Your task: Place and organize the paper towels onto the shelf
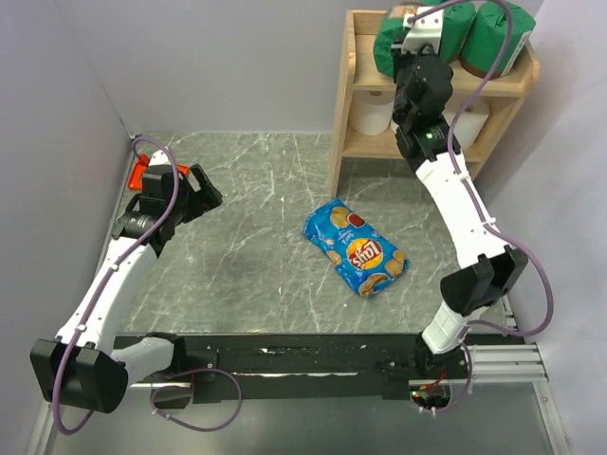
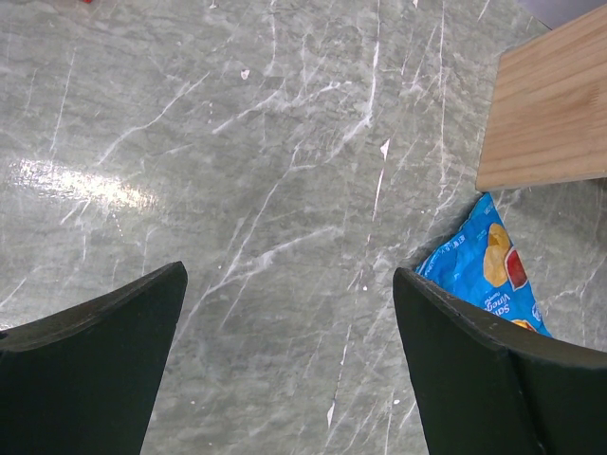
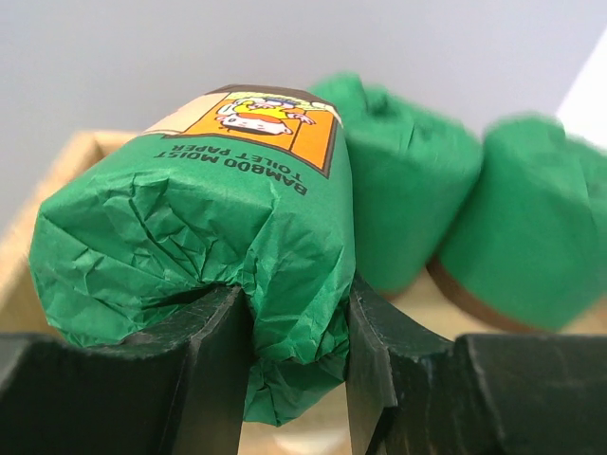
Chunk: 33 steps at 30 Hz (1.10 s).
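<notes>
- Three green-wrapped rolls are at the top tier of the shelf (image 1: pixel 343 104), and the right gripper (image 3: pixel 296 327) is clamped on the one nearest to it
- That held green roll (image 3: pixel 190 227) lies on its side across the fingers (image 3: pixel 204 351), with its printed label facing up and most of its body sticking out to the gripper's left
- Its crumpled wrapper end bulges down between the two fingers, which press into it from both sides
- The board beneath is blurred in the right wrist view, so it is hard to say whether the roll rests on the tier or hangs just above it
- The second green roll (image 3: pixel 408 209) stands just beyond the gripper and to its right, close against the held one
- The third green roll (image 3: pixel 531 227) is further right, touching the second, with its brown base edge showing
- Three white rolls sit on the lower tier, below the right gripper: one white roll (image 1: pixel 373 114) to the left of the arm, one mostly hidden behind it and the other white roll (image 1: pixel 474 118) to its right
- The left gripper (image 2: pixel 289 275) hangs over the bare marble table (image 1: pixel 256 190) with its fingers spread wide and nothing between them, well apart from every roll
- A blue chip bag (image 2: pixel 484 265) lies flat just beside the left gripper's right finger, and the shelf's wooden side stands beyond it
</notes>
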Available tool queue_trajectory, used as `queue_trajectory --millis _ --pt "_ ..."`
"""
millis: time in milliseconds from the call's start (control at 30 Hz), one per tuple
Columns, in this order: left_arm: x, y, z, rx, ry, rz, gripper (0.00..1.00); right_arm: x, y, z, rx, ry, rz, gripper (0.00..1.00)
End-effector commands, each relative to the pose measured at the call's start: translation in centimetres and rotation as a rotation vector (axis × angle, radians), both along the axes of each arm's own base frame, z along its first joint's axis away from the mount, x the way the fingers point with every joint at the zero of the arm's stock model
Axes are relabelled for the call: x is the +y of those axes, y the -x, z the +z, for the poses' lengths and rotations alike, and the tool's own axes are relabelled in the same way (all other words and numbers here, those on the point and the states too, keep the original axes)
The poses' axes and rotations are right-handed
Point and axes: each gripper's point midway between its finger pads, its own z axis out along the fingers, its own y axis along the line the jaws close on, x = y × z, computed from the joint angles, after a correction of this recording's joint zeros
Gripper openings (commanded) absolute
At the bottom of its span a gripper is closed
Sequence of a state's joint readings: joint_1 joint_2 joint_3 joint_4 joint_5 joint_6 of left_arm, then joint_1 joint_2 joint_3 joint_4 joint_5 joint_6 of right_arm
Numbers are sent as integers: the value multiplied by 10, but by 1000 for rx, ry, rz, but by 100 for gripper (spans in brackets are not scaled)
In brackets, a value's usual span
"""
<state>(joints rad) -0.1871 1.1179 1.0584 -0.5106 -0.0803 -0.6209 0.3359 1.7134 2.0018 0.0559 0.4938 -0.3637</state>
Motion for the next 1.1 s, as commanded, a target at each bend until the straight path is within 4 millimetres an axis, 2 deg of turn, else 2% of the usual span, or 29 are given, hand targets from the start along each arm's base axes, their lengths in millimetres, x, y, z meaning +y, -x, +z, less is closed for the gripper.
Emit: queue_trajectory --millis 0,67,133,200,233,300,333,567,600,767,1067 --pt "0 -5 11 -49 -3 1 96 -27 51 52 -184 -115 -37 43" --pt "0 -5 10 -47 -1 1 96 -14 51 48 -176 -99 32 43" --pt "0 -5 10 -47 -1 1 96 -9 56 57 -178 -98 73 43" --pt "1 -4 10 -46 -4 3 96 -4 48 44 -106 -80 83 43" --pt "1 -4 10 -48 -5 5 96 -6 52 55 -113 -85 79 44" --pt "1 -4 12 -51 -4 6 96 -4 39 33 -6 -60 71 45" --pt "1 -4 11 -51 -2 7 96 -4 41 42 -8 -63 77 46" --pt "0 -5 10 -46 -2 -1 96 8 24 26 100 -59 109 49" --pt "0 -4 11 -49 1 -2 96 7 26 33 85 -64 114 50" --pt "0 -4 11 -49 0 -1 96 12 25 32 103 -60 134 50" --pt "0 -5 9 -44 -1 -1 96 18 7 27 91 -78 180 50"
